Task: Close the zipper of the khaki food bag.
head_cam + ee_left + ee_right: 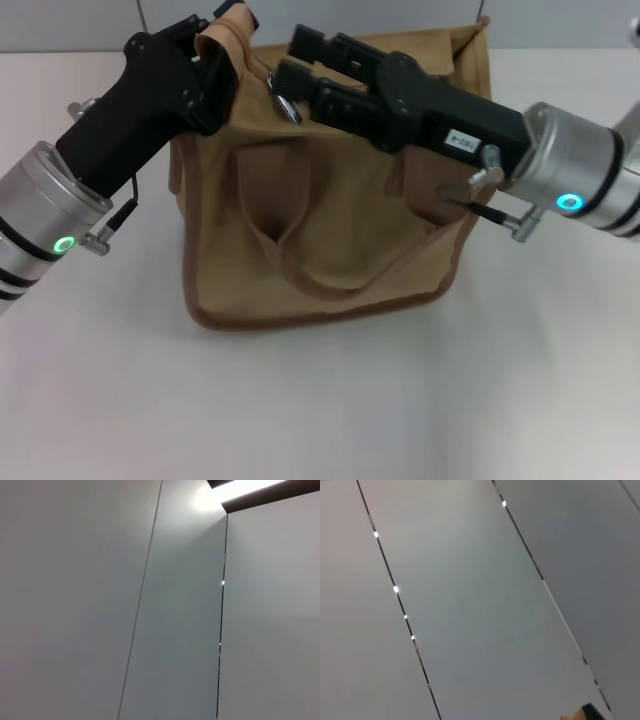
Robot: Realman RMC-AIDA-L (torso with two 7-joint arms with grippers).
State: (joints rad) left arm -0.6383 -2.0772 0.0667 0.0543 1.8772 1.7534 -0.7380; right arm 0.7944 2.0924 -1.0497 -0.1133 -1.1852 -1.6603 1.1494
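Tan canvas with darker brown edge trim makes up the boxy khaki food bag [320, 230], which stands at the middle of the head view on a plain white table [320, 410], one wide looped handle drooping down the front panel. Going from the left of the frame, the left gripper [222, 62] reaches in from the lower left and is clamped on a raised fold of cloth at the bag's upper-left corner, apparently pinning that end. Just right of it, at upper centre, a small shiny silver metal pull tab [285, 106] of the zipper hangs at the tip of the right gripper [285, 82], whose arm comes in from the right edge; those fingers are open, not closed on the tab but only beside it. The cloth looks soft and light, so it will likely slump and bunch unless one end is held taut, and the small, smooth tab is the place to pinch. The bag's top edge lies near the upper edge of the frame, partly hidden by the black gripper bodies. Open table lies below and on both sides. Both wrist views show mostly grey wall panels.
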